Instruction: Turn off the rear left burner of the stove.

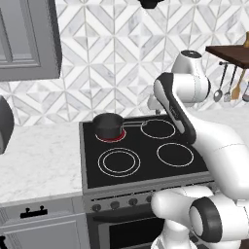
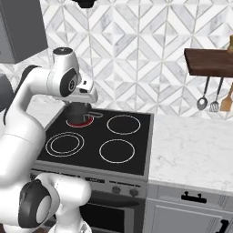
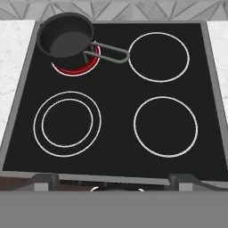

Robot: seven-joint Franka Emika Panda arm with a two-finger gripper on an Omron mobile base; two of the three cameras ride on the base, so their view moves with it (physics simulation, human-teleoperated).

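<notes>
The stove [image 1: 146, 146] is a black glass cooktop in a grey frame, with a row of small dark knobs [image 1: 115, 204] on its front panel. The rear left burner [image 3: 73, 70] glows red under a dark saucepan [image 3: 67, 40], whose wire handle points right. The burner also shows as a red arc [image 1: 111, 137] at the pan's base. My gripper [image 3: 114, 180] hangs high over the stove's front edge, looking down on all the burners. Its two fingertips [image 3: 44, 179] stand wide apart at the bottom, open, with nothing between them. My white hand [image 2: 85, 94] sits away from the pan.
A double-ringed burner [image 3: 67, 124] lies front left, and plain white circles mark the two right burners [image 3: 165, 127]. Marble counters flank the stove on the left [image 1: 39, 160] and right [image 2: 195, 145]. Utensils [image 2: 214, 98] hang under a wooden shelf [image 2: 207, 61] at the right. A grey wall cabinet [image 1: 26, 39] hangs upper left.
</notes>
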